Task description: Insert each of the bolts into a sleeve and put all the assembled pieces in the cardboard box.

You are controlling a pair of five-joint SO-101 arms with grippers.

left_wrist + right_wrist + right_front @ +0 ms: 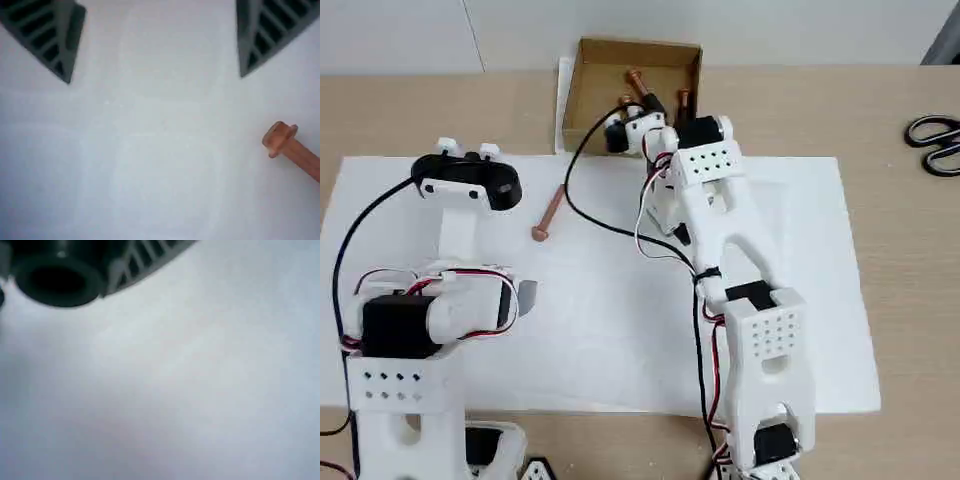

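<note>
A copper bolt (pixel 551 213) lies loose on the white mat (pixel 600 330), its head (pixel 279 138) toward the near side. My left gripper (pixel 525 297) hangs over the mat just short of the bolt, and in the left wrist view my left gripper (pixel 155 77) is open with bare mat between its dark fingers (pixel 55 35). By the near edge of the cardboard box (pixel 582 95), my right gripper (pixel 632 130) is shut on a black sleeve (pixel 57 282) whose bore is empty. Three bolts in sleeves (pixel 638 85) lie in the box.
Scissors (pixel 935 140) lie at the far right of the wooden table. Black cables (pixel 605 225) trail across the mat between the arms. The near middle of the mat is bare.
</note>
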